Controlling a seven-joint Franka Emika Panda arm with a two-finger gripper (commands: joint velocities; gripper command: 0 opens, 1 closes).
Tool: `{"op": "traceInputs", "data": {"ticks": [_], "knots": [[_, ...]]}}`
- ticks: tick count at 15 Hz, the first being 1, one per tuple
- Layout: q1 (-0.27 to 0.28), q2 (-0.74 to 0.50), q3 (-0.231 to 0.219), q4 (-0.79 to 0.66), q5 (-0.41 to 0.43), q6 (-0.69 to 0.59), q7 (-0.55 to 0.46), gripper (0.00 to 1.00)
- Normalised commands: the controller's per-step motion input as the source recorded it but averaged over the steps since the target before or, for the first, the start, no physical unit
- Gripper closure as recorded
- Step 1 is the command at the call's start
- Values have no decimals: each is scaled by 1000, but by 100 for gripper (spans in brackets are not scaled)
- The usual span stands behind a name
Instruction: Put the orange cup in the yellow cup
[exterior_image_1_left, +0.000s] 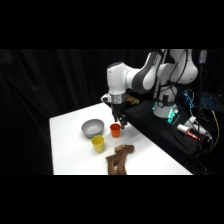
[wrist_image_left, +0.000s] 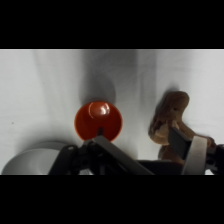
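While one orange cup (exterior_image_1_left: 115, 130) stands upright, one yellow cup (exterior_image_1_left: 98, 144) stands near.

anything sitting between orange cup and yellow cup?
Nothing. In the side view only bare white table separates the orange cup from the yellow cup.

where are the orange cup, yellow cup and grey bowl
orange cup (exterior_image_1_left: 115, 130): side view, its outer wall
yellow cup (exterior_image_1_left: 98, 144): side view, its outer wall
grey bowl (exterior_image_1_left: 93, 128): side view, its rim
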Motion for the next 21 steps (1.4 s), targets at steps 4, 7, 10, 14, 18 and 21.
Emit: {"op": "traceInputs", "data": {"ticks": [4,7,10,14,18,21], "knots": [[-18,155,31,-25,51,254,8,0],[-27,160,52,10,59,219,14,0],[-36,140,77,32,84,193,9,0],[-44,126,84,55,86,173,19,27],[-46,118,70,77,59,142,56,62],[-34,105,56,98,23,104,83,85]]}}
